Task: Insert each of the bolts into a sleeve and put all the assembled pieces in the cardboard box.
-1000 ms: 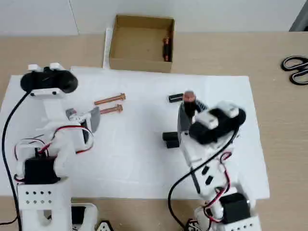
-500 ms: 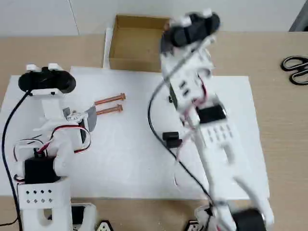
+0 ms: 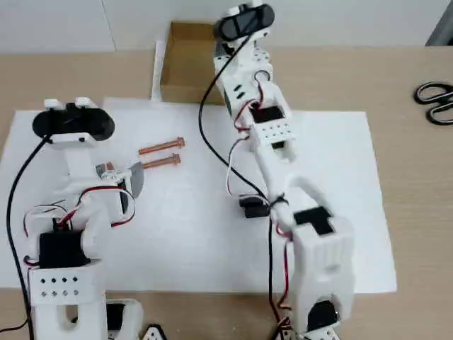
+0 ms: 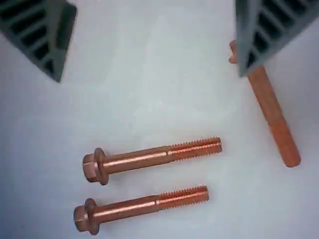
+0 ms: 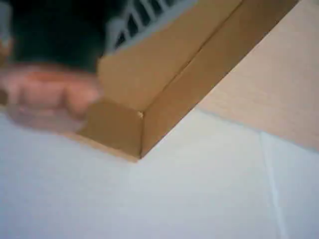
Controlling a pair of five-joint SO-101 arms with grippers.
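L: left end effector (image 4: pixel 149 69) released, above three loose bolts (image 4: pixel 152 157) on white sheet (image 4: pixel 149 109) | R: right end effector (image 5: pixel 84 55) grasping blurred black-and-copper piece (image 5: pixel 50 84) at cardboard box (image 5: pixel 164 94) corner

3 copper bolts (image 4: pixel 152 158) lie flat; black sleeve (image 3: pixel 253 206) apart; sleeved bolt (image 5: pixel 50 92) near cardboard box (image 3: pixel 185 67)

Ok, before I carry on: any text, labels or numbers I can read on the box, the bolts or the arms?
None: there is no readable text. The cardboard box, the bolts, the white sheet, the left arm and the right arm show no legible words, numbers or signs.
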